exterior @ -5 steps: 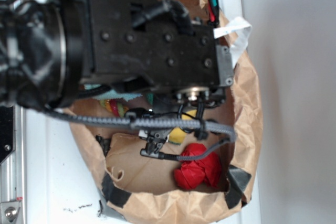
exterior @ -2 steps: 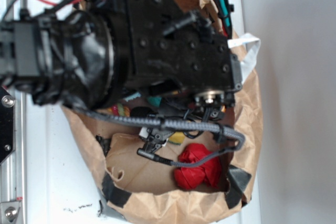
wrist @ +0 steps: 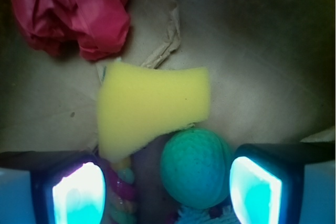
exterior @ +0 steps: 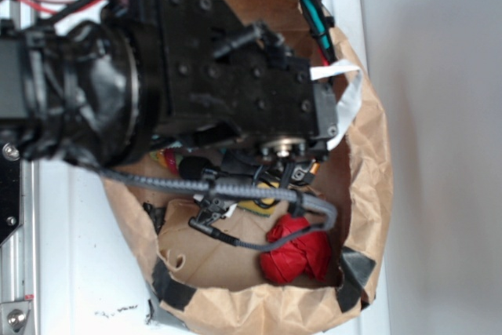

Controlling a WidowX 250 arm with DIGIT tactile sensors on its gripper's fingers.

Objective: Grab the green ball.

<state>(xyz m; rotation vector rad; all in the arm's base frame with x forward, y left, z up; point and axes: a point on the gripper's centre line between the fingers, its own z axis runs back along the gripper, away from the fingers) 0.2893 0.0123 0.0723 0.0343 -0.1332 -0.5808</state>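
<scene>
The green ball [wrist: 197,169], round and ribbed, lies on the bag floor in the wrist view, between my gripper's [wrist: 167,192] two lit pads and close to the right one [wrist: 255,191]. The jaws stand open and wide apart; a gap shows between the left pad and the ball. A yellow sponge wedge [wrist: 152,108] leans just above and left of the ball. In the exterior view the arm's black body [exterior: 235,84] covers the ball, and the gripper itself hangs down inside the brown paper bag [exterior: 369,178].
A red crumpled paper wad [wrist: 73,14] lies near the bag's front. A multicoloured ring toy [wrist: 123,192] sits by the left pad. Pale teal fuzzy cloth [wrist: 202,216] pokes out below the ball. Bag walls surround everything.
The arm has shifted left and slightly down into the bag over the last second, with the gripper tip now a little further left above the sponge and wad.
</scene>
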